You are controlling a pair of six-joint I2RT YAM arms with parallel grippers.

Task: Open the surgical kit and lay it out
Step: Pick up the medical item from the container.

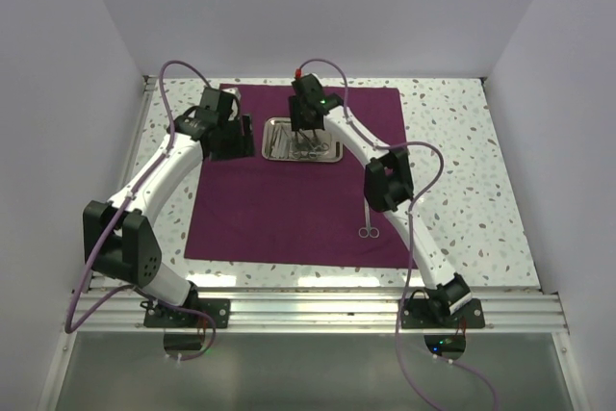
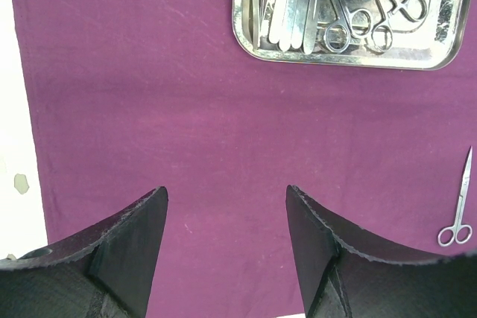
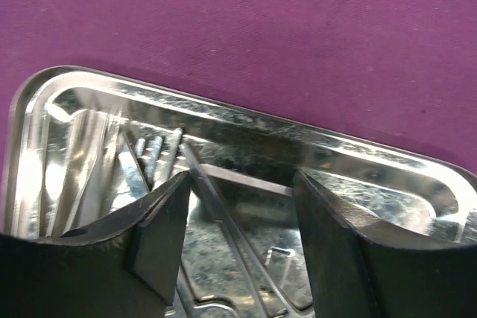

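The maroon cloth [image 1: 289, 209] lies spread flat on the table. A shiny steel tray [image 1: 332, 153] sits on its far middle and holds several silver instruments [image 2: 328, 13]. One pair of scissors [image 1: 368, 218] lies on the cloth at the right, also in the left wrist view [image 2: 458, 206]. My right gripper [image 1: 308, 134] is open and reaches down into the tray, its jaws either side of a thin instrument [image 3: 223, 217]. My left gripper [image 1: 231, 144] is open and empty above the cloth [image 2: 149, 94], left of the tray [image 2: 257, 42].
The speckled white tabletop [image 1: 462, 180] surrounds the cloth. White walls close in the left, back and right sides. An aluminium rail [image 1: 308, 307] with both arm bases runs along the near edge.
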